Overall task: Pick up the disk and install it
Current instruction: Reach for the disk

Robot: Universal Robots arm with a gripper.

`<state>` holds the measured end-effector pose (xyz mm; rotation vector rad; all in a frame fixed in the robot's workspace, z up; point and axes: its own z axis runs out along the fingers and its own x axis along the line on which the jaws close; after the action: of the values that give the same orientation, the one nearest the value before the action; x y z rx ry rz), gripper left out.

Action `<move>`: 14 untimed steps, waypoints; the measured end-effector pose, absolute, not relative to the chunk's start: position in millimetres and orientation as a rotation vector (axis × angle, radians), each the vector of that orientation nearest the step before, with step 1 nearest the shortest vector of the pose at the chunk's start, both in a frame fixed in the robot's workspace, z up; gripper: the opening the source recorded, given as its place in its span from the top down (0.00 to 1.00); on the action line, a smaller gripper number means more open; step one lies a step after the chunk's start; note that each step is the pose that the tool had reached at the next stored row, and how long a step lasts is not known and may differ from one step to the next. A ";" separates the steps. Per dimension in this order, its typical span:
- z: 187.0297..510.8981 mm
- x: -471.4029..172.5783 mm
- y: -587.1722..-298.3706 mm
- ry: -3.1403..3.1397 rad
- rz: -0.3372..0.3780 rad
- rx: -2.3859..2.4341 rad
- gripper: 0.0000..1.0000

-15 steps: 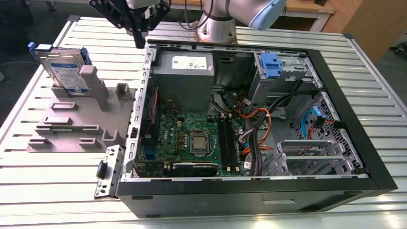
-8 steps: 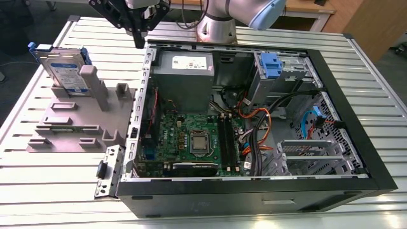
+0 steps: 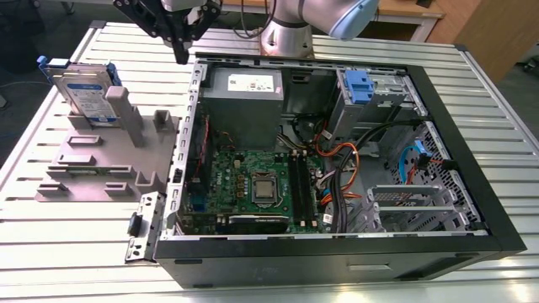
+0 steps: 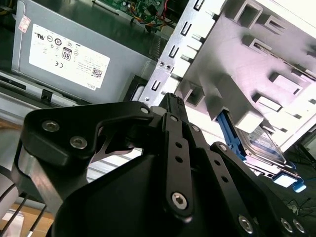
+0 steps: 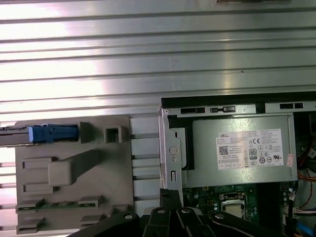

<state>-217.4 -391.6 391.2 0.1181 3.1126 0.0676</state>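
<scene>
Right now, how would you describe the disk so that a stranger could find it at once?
On the exterior view's left, beside the open case, lies a grey tray. At its far end the disk stands on edge: silver, labelled, blue-framed, unlike the tray's grey blocks.

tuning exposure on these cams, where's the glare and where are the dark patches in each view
first wrist view: hard glare washes out bands of the slatted table; second wrist view: the grey holder blows out to white at one corner, the tool sits dark against it; exterior view: even light, the disk plainly lit, the computer case dimmer inside
</scene>
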 end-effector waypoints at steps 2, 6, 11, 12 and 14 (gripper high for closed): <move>391.2 -220.1 -391.6 3.112 0.068 0.118 0.89; 391.0 -229.9 -391.2 3.112 0.068 0.118 0.89; 390.7 -248.8 -390.3 3.113 0.068 0.118 0.89; 390.5 -252.7 -389.8 3.113 0.068 0.118 0.89; 390.0 -259.0 -388.2 3.115 0.068 0.118 0.89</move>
<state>-259.0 -388.2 390.0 0.1183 3.1147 0.0677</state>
